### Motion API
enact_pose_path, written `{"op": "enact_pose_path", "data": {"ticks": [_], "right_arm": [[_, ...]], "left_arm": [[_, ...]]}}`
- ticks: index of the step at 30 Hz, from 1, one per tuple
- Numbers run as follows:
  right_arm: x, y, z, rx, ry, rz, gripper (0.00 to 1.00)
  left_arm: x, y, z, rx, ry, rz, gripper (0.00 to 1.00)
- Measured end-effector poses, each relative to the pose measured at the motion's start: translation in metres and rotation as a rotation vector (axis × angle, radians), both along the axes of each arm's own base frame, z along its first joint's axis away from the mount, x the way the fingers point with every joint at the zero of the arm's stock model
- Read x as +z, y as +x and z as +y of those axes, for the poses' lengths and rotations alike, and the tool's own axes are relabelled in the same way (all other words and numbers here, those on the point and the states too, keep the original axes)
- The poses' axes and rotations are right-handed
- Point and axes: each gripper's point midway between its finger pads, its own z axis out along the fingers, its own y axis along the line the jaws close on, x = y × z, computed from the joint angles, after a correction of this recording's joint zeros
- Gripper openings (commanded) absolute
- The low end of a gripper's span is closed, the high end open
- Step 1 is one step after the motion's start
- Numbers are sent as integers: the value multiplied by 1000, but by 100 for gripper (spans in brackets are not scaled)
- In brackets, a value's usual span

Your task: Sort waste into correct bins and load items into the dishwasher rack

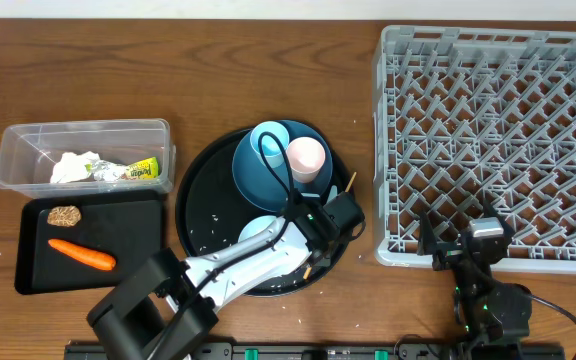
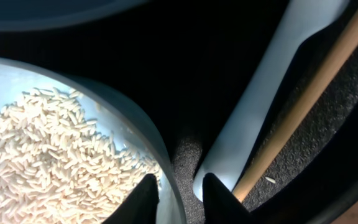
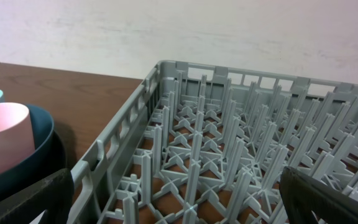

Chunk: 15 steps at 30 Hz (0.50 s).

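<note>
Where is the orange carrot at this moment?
In the overhead view, the carrot lies in the shallow black tray at far left, beside the brown food piece.

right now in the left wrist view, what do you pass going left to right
round white bowl holding white rice grains → white plastic utensil → thin wooden chopstick

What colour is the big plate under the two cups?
The plate is dark blue, clearest from overhead.

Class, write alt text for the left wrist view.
The left gripper straddles the rim of a white bowl of rice grains. Beside it, a white plastic utensil and a wooden chopstick lie on a black tray.
</note>
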Motion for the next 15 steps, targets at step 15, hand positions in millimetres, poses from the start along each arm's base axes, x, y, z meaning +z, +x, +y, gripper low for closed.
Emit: {"op": "enact_pose_path", "data": {"ticks": [15], "right_arm": [[0,0,0,0,0,0,99]], "left_arm": [[0,2,1,1,7,-10,20]]}}
